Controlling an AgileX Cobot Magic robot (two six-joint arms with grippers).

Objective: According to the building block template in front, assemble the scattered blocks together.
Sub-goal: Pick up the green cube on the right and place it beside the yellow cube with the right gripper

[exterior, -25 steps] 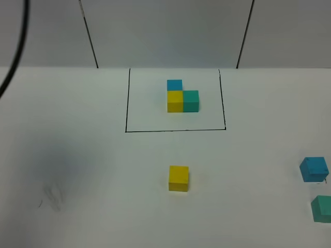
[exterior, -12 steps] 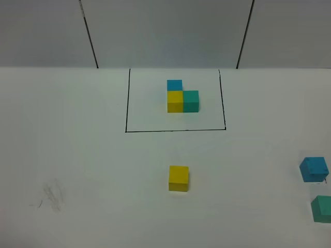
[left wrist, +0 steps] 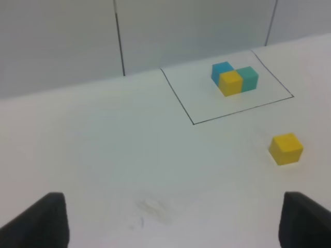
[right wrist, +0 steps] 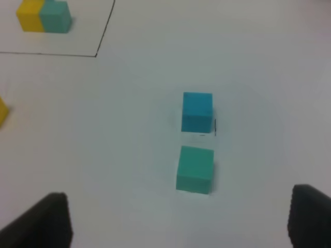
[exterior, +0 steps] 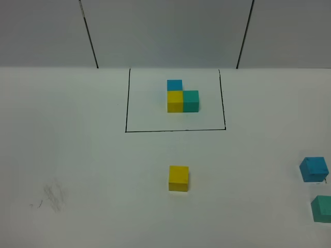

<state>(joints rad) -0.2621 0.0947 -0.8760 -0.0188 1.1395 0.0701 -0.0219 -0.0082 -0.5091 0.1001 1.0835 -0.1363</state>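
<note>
The building block template (exterior: 182, 98) is a sky-blue, yellow and teal L-shaped cluster inside a black drawn rectangle at the table's far middle; it also shows in the left wrist view (left wrist: 234, 79). The scattered blocks lie nearer. The yellow cube (exterior: 178, 178) is in the middle. The sky-blue cube (exterior: 314, 169) and the teal cube (exterior: 322, 208) are at the right edge. My left gripper (left wrist: 170, 227) is open and empty, well short of the yellow cube (left wrist: 286, 149). My right gripper (right wrist: 178, 222) is open and empty above the teal cube (right wrist: 195, 169) and the sky-blue cube (right wrist: 197, 111). Neither gripper shows in the exterior high view.
The white table (exterior: 88, 155) carries a faint smudge (exterior: 51, 196) at the front left. Grey wall panels (exterior: 165, 31) stand behind the table's far edge. The sky-blue and teal cubes sit close to the right border of the exterior high view.
A dark cable at the top left of the exterior high view, and a shadow on the left of the table, have gone. The cubes have not moved.
</note>
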